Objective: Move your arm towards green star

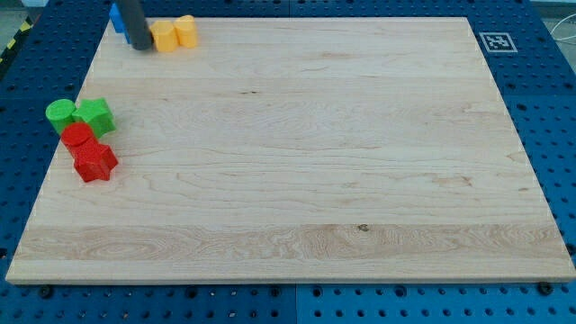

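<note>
The green star [94,116] lies near the view's left edge of the wooden board [297,144], beside a green round block [60,112]. Just below them sit a red block [77,136] and a red star [94,162], all packed together. My tip [139,45] is at the view's top left, touching the left side of a yellow block [165,37]. It stands well above the green star in the view. A second yellow block [185,31] sits right of the first. A blue block [116,18] shows partly behind the rod.
A white marker tag [496,41] sits at the board's top right corner. Blue perforated table [549,99] surrounds the board on all sides.
</note>
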Robot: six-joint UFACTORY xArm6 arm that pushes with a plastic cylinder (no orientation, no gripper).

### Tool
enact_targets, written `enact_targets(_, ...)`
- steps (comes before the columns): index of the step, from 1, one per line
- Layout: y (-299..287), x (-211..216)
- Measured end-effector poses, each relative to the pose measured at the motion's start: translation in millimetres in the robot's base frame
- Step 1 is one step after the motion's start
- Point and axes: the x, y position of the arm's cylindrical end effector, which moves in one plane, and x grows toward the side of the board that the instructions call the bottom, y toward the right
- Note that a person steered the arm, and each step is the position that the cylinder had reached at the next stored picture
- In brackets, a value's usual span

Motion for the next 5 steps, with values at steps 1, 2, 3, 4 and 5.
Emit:
enact_targets(1,22,-11)
enact_targets(2,40,-18)
enact_targets(3,40,-6)
enact_targets(4,37,52)
enact_targets(5,31,104)
